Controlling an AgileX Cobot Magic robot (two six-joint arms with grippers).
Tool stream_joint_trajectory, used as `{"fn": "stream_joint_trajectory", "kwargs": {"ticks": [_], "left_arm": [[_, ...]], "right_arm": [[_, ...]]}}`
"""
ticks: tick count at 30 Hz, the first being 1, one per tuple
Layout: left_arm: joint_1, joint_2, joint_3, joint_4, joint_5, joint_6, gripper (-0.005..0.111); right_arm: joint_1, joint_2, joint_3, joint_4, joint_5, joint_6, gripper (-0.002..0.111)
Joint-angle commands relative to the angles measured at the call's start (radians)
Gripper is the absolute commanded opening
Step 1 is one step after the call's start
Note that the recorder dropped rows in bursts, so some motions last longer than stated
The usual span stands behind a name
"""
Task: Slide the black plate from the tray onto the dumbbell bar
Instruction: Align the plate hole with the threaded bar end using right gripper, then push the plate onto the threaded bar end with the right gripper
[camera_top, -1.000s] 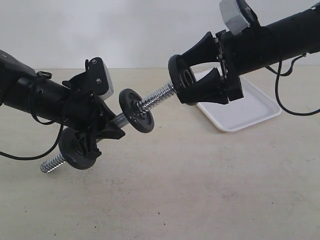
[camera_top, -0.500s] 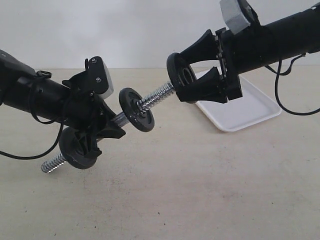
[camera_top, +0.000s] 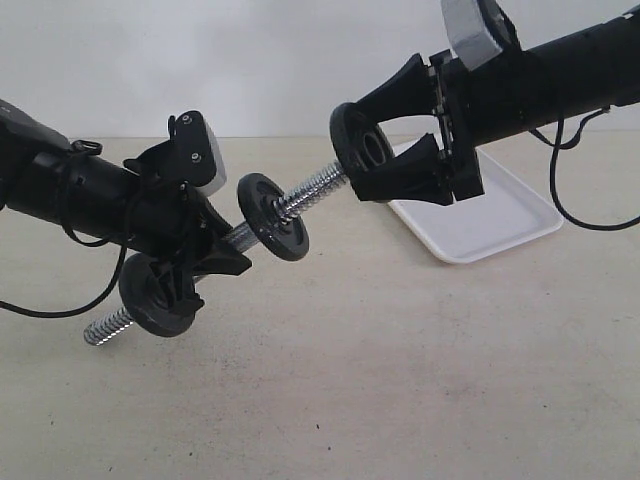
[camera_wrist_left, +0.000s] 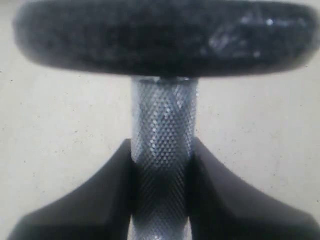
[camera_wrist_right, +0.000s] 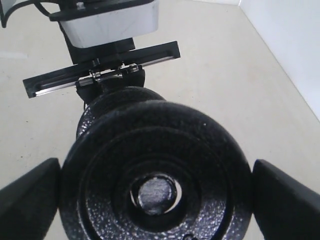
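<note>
My left gripper (camera_top: 225, 247) is shut on the knurled middle of the dumbbell bar (camera_top: 312, 188), which it holds tilted above the table. In the left wrist view the bar (camera_wrist_left: 164, 107) sits squeezed in that gripper (camera_wrist_left: 161, 146). One black disc (camera_top: 158, 296) sits on the bar's lower threaded end and another (camera_top: 272, 217) just past my left fingers. My right gripper (camera_top: 365, 152) is shut on the black plate (camera_top: 349, 130), edge to edge, at the bar's upper tip. Seen from the right wrist, the bar's end (camera_wrist_right: 155, 194) shows inside the plate's (camera_wrist_right: 155, 150) centre hole.
The white tray (camera_top: 495, 220) lies on the table behind and below my right gripper, with nothing showing on the part I can see. Cables trail from both arms. A pale wall stands at the back.
My right gripper has risen slightly with the black plate. The left arm and bar have lifted very slightly.
</note>
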Motion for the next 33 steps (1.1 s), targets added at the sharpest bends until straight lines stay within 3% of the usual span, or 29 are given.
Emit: {"fn": "stream_joint_trajectory", "kwargs": {"ticks": [1,22,33], "left_arm": [[-0.003,-0.06,-0.035,-0.094,0.049,0.021,0.004],[-0.003,-0.06,-0.035,-0.121,0.043,0.058,0.004],[-0.003,-0.06,-0.035,-0.176,0.045,0.1,0.004]], "right_arm": [[0.003,-0.016,-0.011,0.113,0.035,-0.01,0.0],[0.003,-0.016,-0.011,0.105,0.035,0.08,0.0],[0.068,-0.016,-0.011,0.045,0.035,0.1,0.0]]}}
